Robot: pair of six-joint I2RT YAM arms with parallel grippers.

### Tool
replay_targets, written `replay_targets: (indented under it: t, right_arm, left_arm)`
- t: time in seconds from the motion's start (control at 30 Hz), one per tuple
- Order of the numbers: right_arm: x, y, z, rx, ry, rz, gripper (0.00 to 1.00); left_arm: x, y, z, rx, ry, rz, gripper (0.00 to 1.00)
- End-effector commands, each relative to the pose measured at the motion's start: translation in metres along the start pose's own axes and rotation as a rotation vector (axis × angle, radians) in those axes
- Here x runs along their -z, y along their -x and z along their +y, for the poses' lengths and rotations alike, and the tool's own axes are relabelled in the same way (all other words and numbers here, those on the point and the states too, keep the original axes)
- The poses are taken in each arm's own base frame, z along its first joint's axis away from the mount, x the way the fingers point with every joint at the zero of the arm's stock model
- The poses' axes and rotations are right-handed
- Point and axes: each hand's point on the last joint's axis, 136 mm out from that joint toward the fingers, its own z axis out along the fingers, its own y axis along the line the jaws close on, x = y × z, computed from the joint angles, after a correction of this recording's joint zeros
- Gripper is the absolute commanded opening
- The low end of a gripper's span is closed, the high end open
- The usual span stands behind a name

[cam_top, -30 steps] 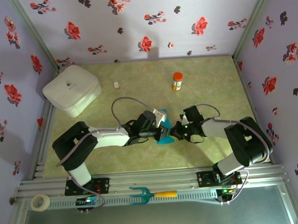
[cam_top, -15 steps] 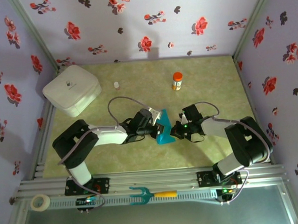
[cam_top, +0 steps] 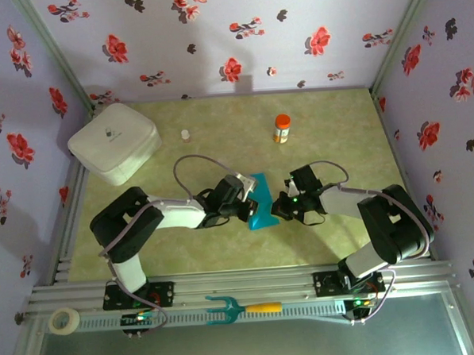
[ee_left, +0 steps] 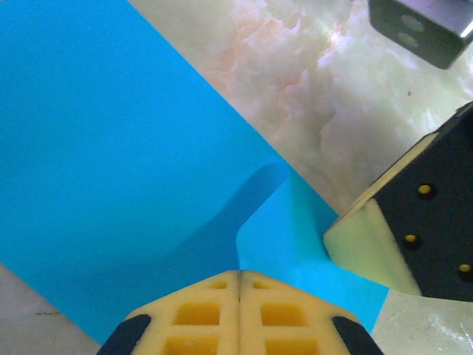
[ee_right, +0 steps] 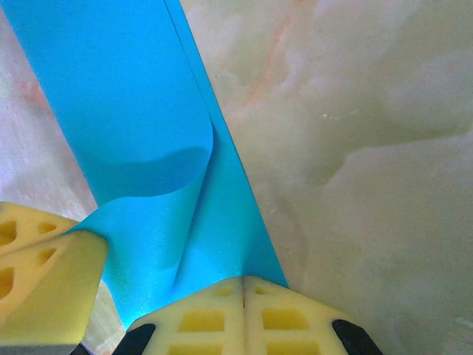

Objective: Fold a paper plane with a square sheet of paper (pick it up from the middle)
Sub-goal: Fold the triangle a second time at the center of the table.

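The sheet of paper (cam_top: 259, 200) is lying in the middle of the counter (cam_top: 219, 146), between the two arms. Most of it is resting flat, while its near end is curling up into a loose flap. Judging by that flap, a fold is being formed, and no plane shape is showing yet.

To do this step well, both arms should be moving together so the lifted edge is travelling straight over the flat part and landing square on it. Pulling unevenly would be skewing the crease or tearing such thin paper. The flap should be laid down first. Pressing should come after that, running along the fold from one end to the other, with the flat part of the sheet staying put on the counter. The bulge seen in both wrist views needs smoothing out before any crease is set.

The left gripper (cam_top: 251, 211) is fully closed, and in its wrist view the raised flap is running right into its yellow fingertips (ee_left: 214, 296), so it appears to be pinching the paper. The right gripper (cam_top: 275, 210) is also fully closed, with the paper's edge meeting its fingertips (ee_right: 214, 303) as if pinched there. The two grippers are sitting just beside each other at the sheet's near end.
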Motion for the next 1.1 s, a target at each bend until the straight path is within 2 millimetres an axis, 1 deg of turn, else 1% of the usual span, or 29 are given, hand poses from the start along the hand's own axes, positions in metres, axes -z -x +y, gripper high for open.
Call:
replay_targets:
  t: [0.0,0.23,0.33,0.57,0.73,0.87,1.07]
  right_arm:
    - [-0.001,-0.008,-0.032,-0.036,-0.138,0.007,0.00]
    - [-0.001,-0.008,-0.032,-0.036,-0.138,0.009,0.00]
    - [-0.001,-0.008,-0.031,-0.036,-0.135,0.007,0.00]
    - [0.000,-0.005,-0.022,-0.019,-0.101,0.007,0.03]
    - [0.011,-0.001,-0.005,-0.005,-0.058,-0.017,0.08]
    - [0.019,-0.002,0.007,-0.027,0.000,-0.039,0.10]
    - [0.011,-0.008,0.017,-0.074,0.073,-0.018,0.10]
  left_arm:
    - [-0.003,-0.011,0.015,-0.005,0.044,0.018,0.00]
    - [-0.003,-0.014,0.022,-0.003,0.067,0.009,0.00]
    - [-0.005,-0.016,0.021,-0.005,0.055,0.018,0.00]
    - [-0.012,-0.026,0.020,0.023,0.033,0.054,0.00]
    - [-0.010,-0.023,0.017,0.067,0.024,0.046,0.00]
    - [-0.009,-0.019,0.018,0.159,0.035,0.036,0.00]
    - [-0.003,-0.006,0.019,0.211,0.070,0.002,0.00]
